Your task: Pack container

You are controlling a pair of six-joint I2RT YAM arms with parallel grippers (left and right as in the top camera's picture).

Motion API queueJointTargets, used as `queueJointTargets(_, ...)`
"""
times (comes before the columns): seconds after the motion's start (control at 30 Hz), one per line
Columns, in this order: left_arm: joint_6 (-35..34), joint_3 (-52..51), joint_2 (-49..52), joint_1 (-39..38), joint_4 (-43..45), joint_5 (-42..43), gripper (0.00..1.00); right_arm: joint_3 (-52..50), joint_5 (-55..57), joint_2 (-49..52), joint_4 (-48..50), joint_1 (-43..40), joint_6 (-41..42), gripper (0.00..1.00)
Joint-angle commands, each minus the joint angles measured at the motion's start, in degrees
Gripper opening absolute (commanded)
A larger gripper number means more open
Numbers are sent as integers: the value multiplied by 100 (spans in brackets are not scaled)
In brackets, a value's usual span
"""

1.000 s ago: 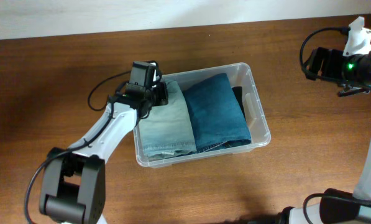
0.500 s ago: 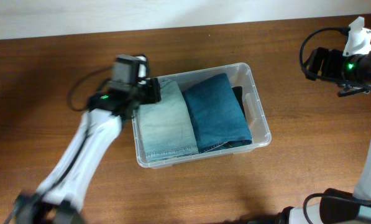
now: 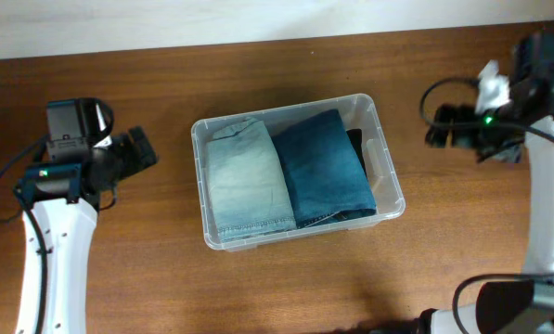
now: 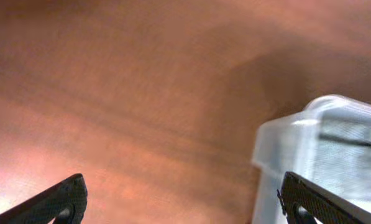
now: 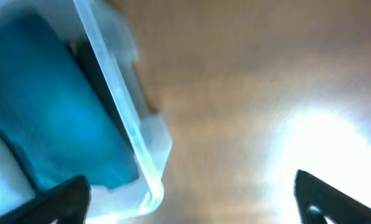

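Observation:
The clear plastic container (image 3: pixel 200 190) sits mid-table. Inside lie folded light-blue jeans (image 3: pixel 249 186) on the left and folded dark-blue jeans (image 3: pixel 325 167) on the right, with a dark item (image 3: pixel 354 141) at the right wall. My left gripper (image 3: pixel 145 151) hovers over bare table left of the container, open and empty. In the left wrist view the left gripper (image 4: pixel 185 205) frames wood, the container's corner (image 4: pixel 316 143) by the right finger. My right gripper (image 3: pixel 441 125) hangs open right of the container. In its view, blurred, the right gripper (image 5: pixel 191 205) looks onto the container rim (image 5: pixel 110 93) and dark-blue jeans (image 5: pixel 42 93).
The brown wooden table (image 3: pixel 286 288) surrounds the container on all sides. A pale wall strip (image 3: pixel 212 19) runs along the far edge. Cables loop off both wrists, the right arm's cable (image 3: pixel 430 97) hanging near the container's right side.
My left gripper has opened, let go of the light-blue jeans in the container and pulled back left over the table. My right arm has shifted left and down towards the container.

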Motion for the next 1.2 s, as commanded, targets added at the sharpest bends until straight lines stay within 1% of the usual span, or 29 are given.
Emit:
queueJointTargets(0.0, 68, -7, 57, 140, -140, -2, 99, -752, -640, 37, -101, 302, -439, 76)
queueJointTargets(0.03, 68, -9, 72, 184, -155, -7, 99, -949, -713, 35, -103, 426, -520, 70)
queueJointTargets(0.07, 68, -9, 103, 219, -153, -11, 99, -1132, -719, 33, -103, 575, -538, 54)
queueJointTargets(0.13, 66, -9, 166, 278, -153, 0, 99, -1384, -723, 15, -70, 857, -612, 28)
queueJointTargets(0.17, 68, -9, 243, 306, -157, -2, 96, -1543, -721, -26, -15, 1176, -647, 4)
queueJointTargets(0.23, 68, -11, 358, 317, -157, -2, 93, -1591, -715, -94, 17, 1578, -680, 4)
queueJointTargets(0.27, 68, -11, 422, 317, -157, -2, 89, -1591, -717, -133, 35, 1768, -699, 4)
queueJointTargets(0.3, 68, -11, 485, 317, -157, 0, 82, -1591, -719, -186, 59, 1963, -710, 4)
queueJointTargets(0.47, 68, -11, 776, 317, -157, -4, 73, -1591, -715, -363, 98, 3154, -1119, 4)
queueJointTargets(0.57, 68, -11, 883, 317, -155, -2, 73, -1692, -702, -352, 258, 3801, -1086, 4)
queueJointTargets(0.77, 68, -11, 1014, 317, -155, -2, 75, -2238, -702, -352, 719, 4614, -610, 4)
queueJointTargets(1.0, 68, -11, 1040, 317, -122, 0, 75, -2922, -695, -352, 1287, 5073, -616, 4)
queueJointTargets(1.1, 68, -11, 1040, 315, -129, 0, 75, -3038, -424, -352, 1853, 5115, -616, 4)
queueJointTargets(1.17, 68, -11, 1040, 317, -129, 0, 75, -3053, -48, -352, 2151, 5115, -616, 4)
